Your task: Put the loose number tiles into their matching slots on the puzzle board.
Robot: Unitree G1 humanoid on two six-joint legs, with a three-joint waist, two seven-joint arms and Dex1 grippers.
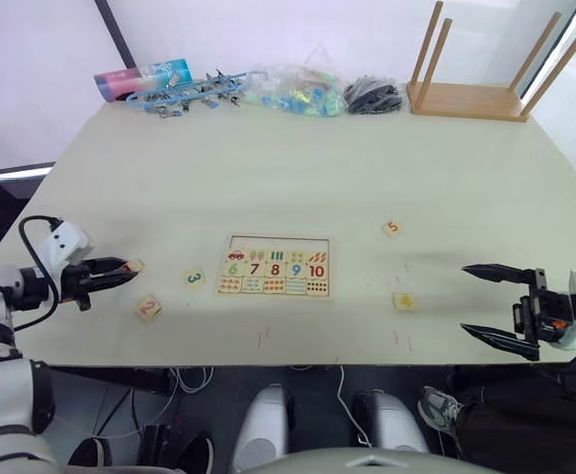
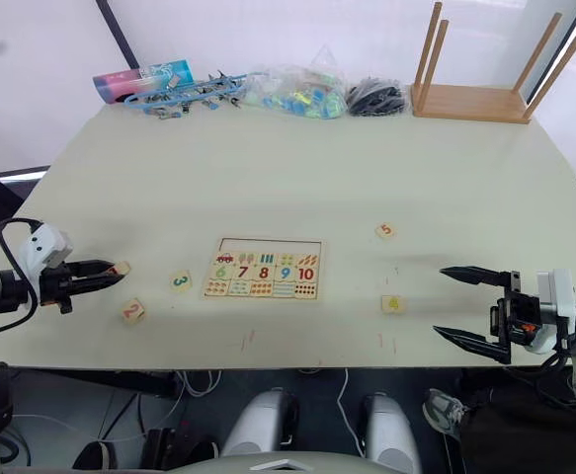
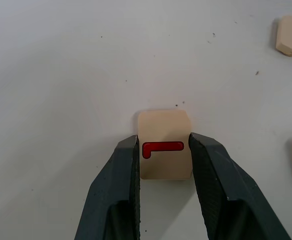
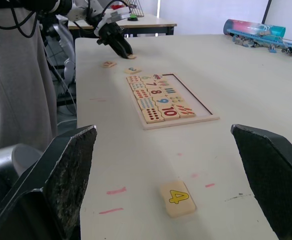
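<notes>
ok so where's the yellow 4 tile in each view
Left eye view: small square pale wooden tile with a yellow 4, right of the flat pale wooden puzzle board.
Right eye view: same tile, right of the board.
Left wrist view: not in it.
Right wrist view: between the right gripper's fingers, on the table.
Shared landmark: the puzzle board.

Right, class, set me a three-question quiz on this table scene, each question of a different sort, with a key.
1. True or false: the left gripper is closed on the red 1 tile.
2. Multiple choice: the tile lying nearest the right gripper is A) the 2 tile, B) the 3 tile, C) the 4 tile.
3. Fill in: the digits already showing on the puzzle board run from 6 to ___.

Key: 1 true; 2 C; 3 ten. The 2 tile and 3 tile lie on the board's other side, and the right gripper stands open.
</notes>
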